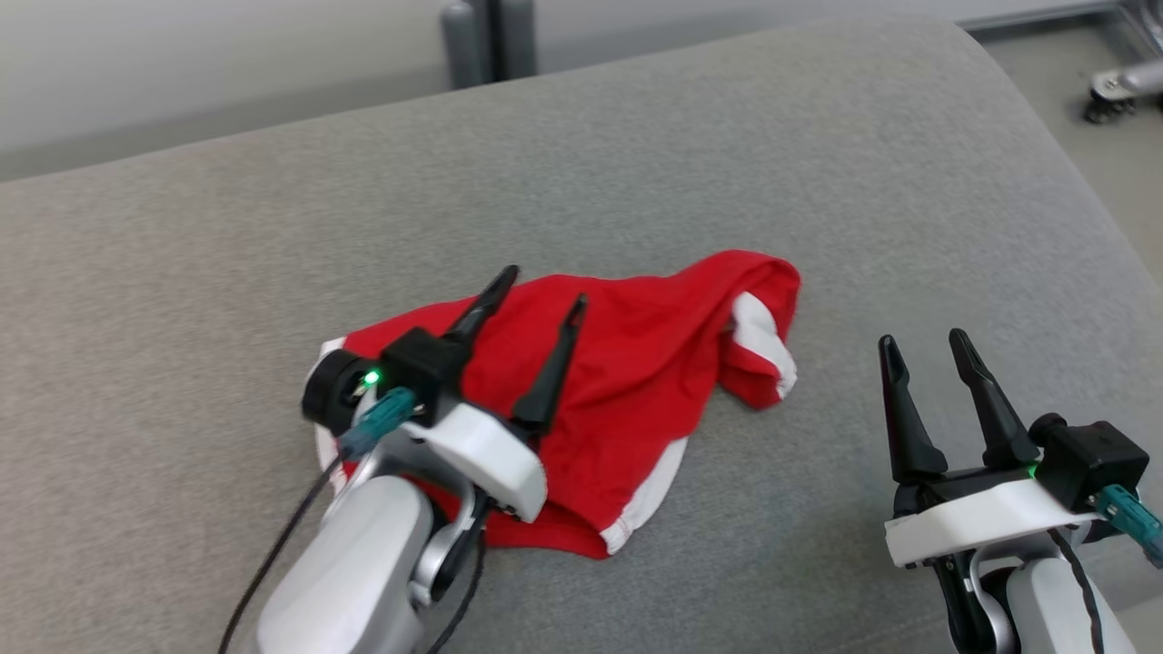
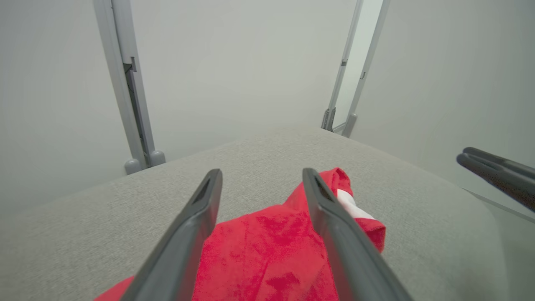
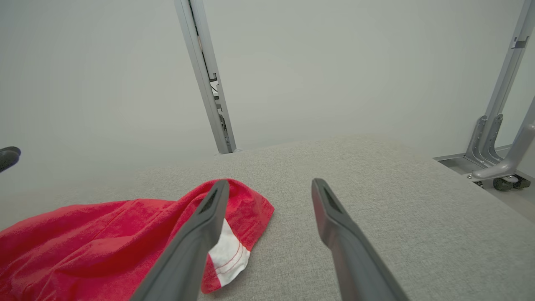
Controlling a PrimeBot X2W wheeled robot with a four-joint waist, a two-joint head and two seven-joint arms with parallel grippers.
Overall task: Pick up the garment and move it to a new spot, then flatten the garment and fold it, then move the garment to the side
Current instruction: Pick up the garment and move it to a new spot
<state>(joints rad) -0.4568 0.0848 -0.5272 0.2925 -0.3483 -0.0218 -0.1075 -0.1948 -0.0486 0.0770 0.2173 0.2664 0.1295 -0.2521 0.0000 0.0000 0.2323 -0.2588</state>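
A red garment with white trim [image 1: 636, 381] lies crumpled on the grey cushion [image 1: 636, 163]. My left gripper [image 1: 543, 289] hovers over the garment's left half, open, with nothing between its fingers; the left wrist view has the red cloth [image 2: 267, 251] beneath the same open gripper [image 2: 261, 177]. My right gripper [image 1: 925, 350] stands open to the right of the garment, apart from it. In the right wrist view the garment [image 3: 104, 238] lies left of that gripper [image 3: 269, 188], its white cuff [image 3: 228, 255] beside the left finger.
Grey metal frame posts [image 1: 491, 36] stand behind the cushion against a pale wall. A caster wheel and frame leg [image 1: 1113, 91] are on the floor at the far right. The cushion's right edge [image 1: 1090, 200] curves down toward the floor.
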